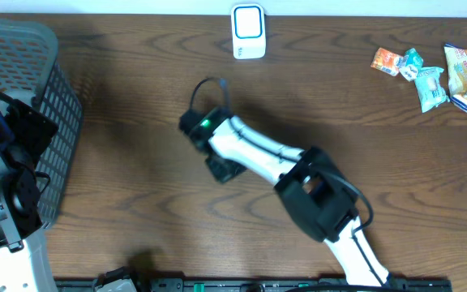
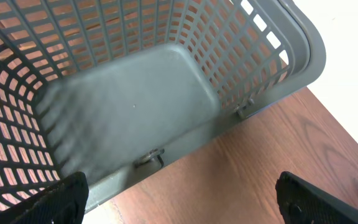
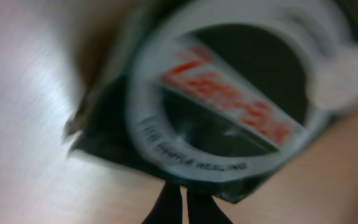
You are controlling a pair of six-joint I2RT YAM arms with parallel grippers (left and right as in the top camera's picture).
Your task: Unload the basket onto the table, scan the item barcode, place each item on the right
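Observation:
The item is a flat dark packet [image 3: 222,99] with a white ring and red lettering, and it fills the right wrist view, blurred. My right gripper [image 3: 184,190] is shut, its two fingers pinched together on the packet's near edge. From overhead the right gripper [image 1: 217,162] sits mid-table, and the packet is mostly hidden beneath it. The white scanner [image 1: 248,31] stands upright at the table's far edge, some way beyond the gripper. My left gripper [image 2: 191,202] hangs open at the rim of the grey basket [image 2: 135,112], with nothing between its fingers.
The grey mesh basket [image 1: 31,73] takes up the table's left end, with the left arm [image 1: 6,170] over it. Several snack packets [image 1: 436,73] lie at the far right. A black cable [image 1: 209,85] loops up from the right wrist.

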